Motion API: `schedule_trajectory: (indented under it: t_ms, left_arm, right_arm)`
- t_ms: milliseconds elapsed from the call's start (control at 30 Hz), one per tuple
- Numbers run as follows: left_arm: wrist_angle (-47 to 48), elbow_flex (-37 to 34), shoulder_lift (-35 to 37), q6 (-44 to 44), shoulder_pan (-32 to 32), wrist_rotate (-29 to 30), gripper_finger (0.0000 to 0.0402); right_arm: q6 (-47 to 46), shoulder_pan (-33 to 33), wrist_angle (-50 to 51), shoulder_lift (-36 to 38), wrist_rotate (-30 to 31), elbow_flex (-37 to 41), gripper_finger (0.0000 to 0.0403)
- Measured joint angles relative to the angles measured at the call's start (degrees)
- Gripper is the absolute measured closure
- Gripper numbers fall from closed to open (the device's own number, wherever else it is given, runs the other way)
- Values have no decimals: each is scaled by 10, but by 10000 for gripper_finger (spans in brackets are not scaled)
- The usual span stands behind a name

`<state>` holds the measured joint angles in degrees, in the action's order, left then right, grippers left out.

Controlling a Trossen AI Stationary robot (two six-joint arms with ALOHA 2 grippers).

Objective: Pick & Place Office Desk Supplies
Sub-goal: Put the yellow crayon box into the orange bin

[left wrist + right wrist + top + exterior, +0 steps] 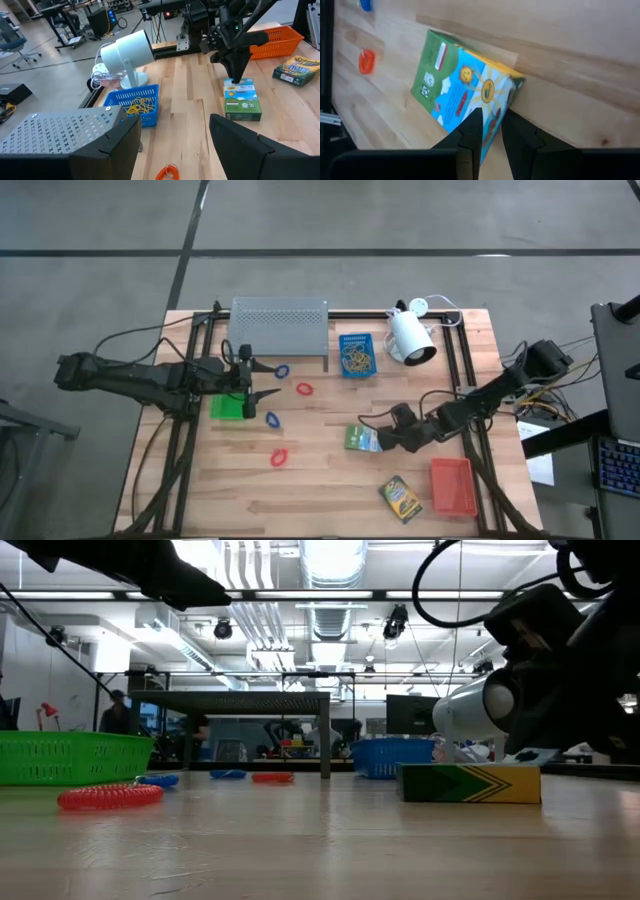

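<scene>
High view showed the right gripper (pixel 373 439), right of frame centre, its fingers narrowly set at the edge of a green card box (pixel 360 438), no print readable. A second box (pixel 400 498) lay lower right beside the red-orange tray (pixel 452 485). The blue tray (pixel 356 355) held tan rubber bands (pixel 355 360). The left gripper (pixel 266 379) hung wide open by the green tray (pixel 227 407).

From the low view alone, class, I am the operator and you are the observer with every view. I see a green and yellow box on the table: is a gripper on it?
Observer: Yes, the right gripper points down onto one end of the box.
Operator: What is in the blue tray?
Observer: Tan rubber bands lie in the blue tray.
Operator: And the left gripper?
Observer: The left gripper is open and empty, beside the green tray.
</scene>
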<state>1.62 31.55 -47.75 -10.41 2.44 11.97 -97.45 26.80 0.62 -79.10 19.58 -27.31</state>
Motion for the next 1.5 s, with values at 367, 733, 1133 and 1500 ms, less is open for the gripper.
schedule_trajectory:
  t_ms: [367,733,1133,1500]
  left_arm:
    - [0,0,0,0,0,0,161]
    - [0,0,0,0,0,0,160]
    - [0,0,0,0,0,0,160]
    - [0,0,0,0,0,0,160]
  right_arm:
    - [10,-8,-3,-24,1,0,337]
    - [57,-7,-14,-20,13,-2,393]
    - [109,-7,-42,-19,33,-6,395]
    - [221,-7,-38,25,31,-40,395]
